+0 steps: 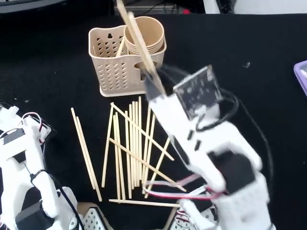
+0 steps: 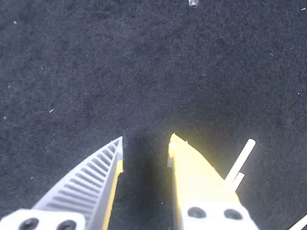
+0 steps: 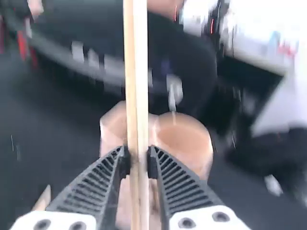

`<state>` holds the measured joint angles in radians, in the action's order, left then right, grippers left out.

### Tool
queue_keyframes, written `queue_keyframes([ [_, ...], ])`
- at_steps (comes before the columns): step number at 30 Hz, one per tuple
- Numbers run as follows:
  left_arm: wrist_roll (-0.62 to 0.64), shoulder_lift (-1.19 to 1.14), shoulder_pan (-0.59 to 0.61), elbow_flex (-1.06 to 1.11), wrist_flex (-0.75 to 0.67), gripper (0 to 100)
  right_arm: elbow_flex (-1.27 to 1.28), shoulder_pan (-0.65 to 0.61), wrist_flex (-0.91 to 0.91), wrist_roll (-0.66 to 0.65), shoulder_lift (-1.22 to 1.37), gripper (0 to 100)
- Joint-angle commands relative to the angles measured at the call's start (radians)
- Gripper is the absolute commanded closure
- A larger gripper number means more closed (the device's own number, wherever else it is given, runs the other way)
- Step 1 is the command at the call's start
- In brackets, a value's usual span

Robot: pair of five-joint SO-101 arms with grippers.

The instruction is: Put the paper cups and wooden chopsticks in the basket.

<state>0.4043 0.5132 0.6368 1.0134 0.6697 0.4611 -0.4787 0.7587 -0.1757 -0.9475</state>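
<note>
The right gripper (image 3: 137, 153) is closed on two chopsticks (image 1: 136, 36), tilted over the basket (image 1: 115, 72) that holds the paper cups (image 1: 148, 28). The left gripper (image 2: 145, 143) is open over the table (image 1: 48, 72). Loose chopsticks (image 1: 129, 148) lie near the basket.

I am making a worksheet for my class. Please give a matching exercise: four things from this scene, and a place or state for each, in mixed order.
1 cups
2 left tool
3 right tool
4 loose chopsticks

a lying on the table
b shut on held sticks
c in the basket
d open

Pairs: 1-c, 2-d, 3-b, 4-a
</note>
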Motion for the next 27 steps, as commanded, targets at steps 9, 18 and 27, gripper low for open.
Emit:
queue_keyframes([
  [9,0.000,0.026,-0.007,-0.007,-0.014,84,-0.199,-0.077,-0.661,0.023,0.578,98.7],
  [18,0.000,0.026,-0.007,-0.007,-0.012,84,-0.414,-0.068,-0.658,0.025,0.966,98.3],
  [27,0.000,0.026,-0.007,-0.007,-0.012,84,-0.432,-0.058,-0.572,0.025,0.998,87.2],
])
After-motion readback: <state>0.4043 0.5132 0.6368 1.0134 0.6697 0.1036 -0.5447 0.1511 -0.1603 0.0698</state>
